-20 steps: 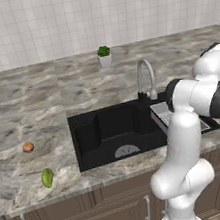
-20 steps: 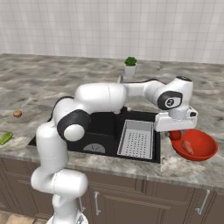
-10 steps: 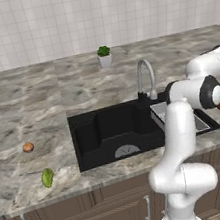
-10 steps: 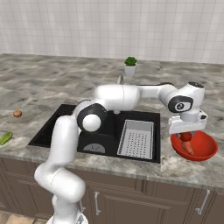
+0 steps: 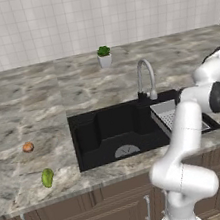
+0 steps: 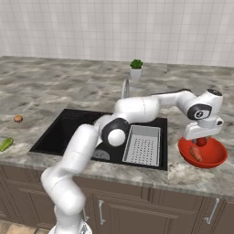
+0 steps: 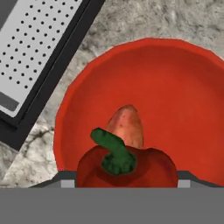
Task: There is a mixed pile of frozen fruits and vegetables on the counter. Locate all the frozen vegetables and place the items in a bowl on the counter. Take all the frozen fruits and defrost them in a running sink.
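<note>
Hovering over the red bowl [image 6: 203, 153] at the right end of the bench [image 5: 41, 108], the tool [image 6: 204, 136] carries the red pepper [image 7: 127, 165], which sits low between its jaws with its green stem up; the jaws stand partway apart and look clamped on that pepper, though the fingertips themselves are hidden behind it. Under it, the orange carrot-like piece [image 7: 127, 124] already lies inside the bowl, so one vegetable is delivered and the second hangs just above the bowl, not yet let go. By my reading, the vegetable half of the job is nearly finished.

The fruit half is untouched. The yellow-green fruit [image 5: 47, 177] lies near the bench's front edge, far to the left of the sink [image 5: 120, 130], and the brown ball [image 5: 28, 147] rests a little behind it, apart from it. The basin looks dry, and I see no water at the faucet [image 5: 146, 78].

Counted: two vegetables, two fruits, one bowl, one sink with one grey rack [image 6: 142, 144], and one small potted plant [image 5: 104, 56] at the back.
</note>
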